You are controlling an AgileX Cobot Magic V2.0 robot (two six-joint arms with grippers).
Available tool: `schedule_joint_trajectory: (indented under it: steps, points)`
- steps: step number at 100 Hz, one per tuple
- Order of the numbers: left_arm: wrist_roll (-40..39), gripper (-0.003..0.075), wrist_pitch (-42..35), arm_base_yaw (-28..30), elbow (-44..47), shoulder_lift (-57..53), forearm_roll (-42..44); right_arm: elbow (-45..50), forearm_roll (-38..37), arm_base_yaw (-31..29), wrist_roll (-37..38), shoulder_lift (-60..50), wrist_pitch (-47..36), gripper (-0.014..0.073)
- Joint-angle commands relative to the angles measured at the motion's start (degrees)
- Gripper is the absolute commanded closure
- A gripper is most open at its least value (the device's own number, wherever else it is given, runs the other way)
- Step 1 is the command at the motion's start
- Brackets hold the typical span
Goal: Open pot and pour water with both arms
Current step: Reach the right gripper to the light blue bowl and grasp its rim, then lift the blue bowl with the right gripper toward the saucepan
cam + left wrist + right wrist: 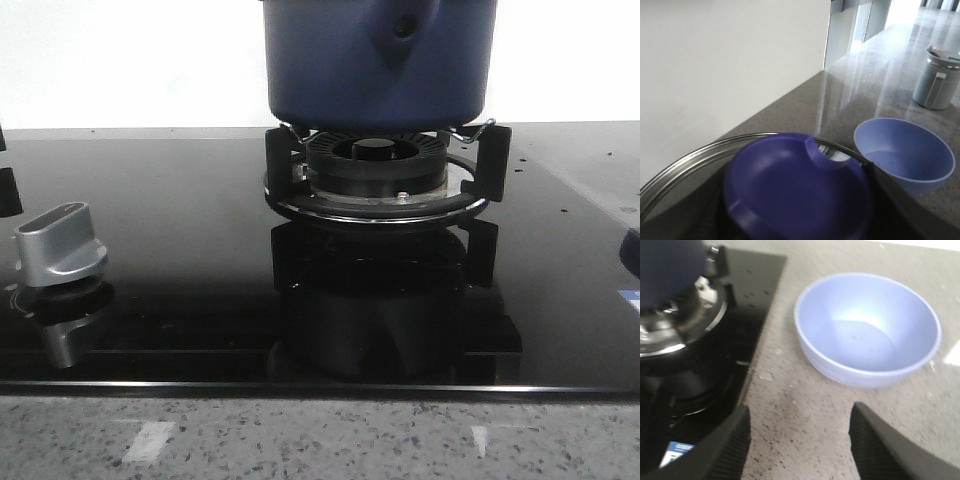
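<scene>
Though its top is cut off in the front view, the pot is easy to place. It stands on the burner of the black cooktop, at twelve o'clock from the robot. Its tapered handle points back toward six o'clock, so the long axis runs straight at the robot, about midway between the two arms.

The pale blue bowl sits on the speckled counter at about three o'clock from the pot, just off the cooktop's edge. It is upright and looks empty.

The left wrist view is filled by a dark blue dished piece with a notch, ringed by a steel rim. I take this to be the pot's lid seen very close. The left pincer's fingers show as a blur on both sides of the piece, gripping it.

The right gripper hangs over bare counter with its jaws spread wide and nothing between them. The bowl is ahead of it and the pot is off toward its ten o'clock.

A silver knob stands at nine o'clock on the cooktop.

By my reckoning the right arm is the better placed for the handle. It would have to swing in toward the pot and close across the handle's axis.
</scene>
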Motion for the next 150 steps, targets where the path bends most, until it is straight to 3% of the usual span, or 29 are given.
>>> schedule_joint_trajectory:
  steps: [1, 27, 61, 104, 114, 138, 150]
  points:
    - [0.2, 0.0372, 1.7, 1.6, -2.4, -5.6, -3.5, -3.3, -2.0, -0.1, 2.6, 3.3, -2.7, 0.0199]
    - [0.2, 0.0373, 5.5, 8.7, -2.4, -11.7, -3.2, -12.5, -6.4, -1.8, 10.0, 16.6, -3.9, 0.0199]
    - [-1.4, 0.0373, 12.9, 19.5, -2.4, -15.5, 0.1, -31.2, -5.6, -15.5, 10.4, 39.4, 2.5, 0.02]
    - [-1.6, 0.0373, 13.6, 21.3, -2.4, -15.5, 0.7, -34.4, -5.6, -20.4, 10.4, 54.8, 5.5, 0.0203]
    - [-1.6, 0.0373, 13.2, 21.3, -2.4, -15.5, 0.9, -34.4, -5.6, -20.4, 10.4, 56.2, 5.5, 0.0284]
    - [-1.6, 0.0373, 13.1, 21.3, -2.4, -15.5, 1.4, -34.3, -5.6, -20.4, 10.4, 57.4, 5.5, 0.0635]
    - [-1.6, 0.0373, 13.1, 21.3, -2.4, -15.3, 1.4, -34.3, -5.6, -20.4, 10.4, 57.4, 5.5, 0.0668]
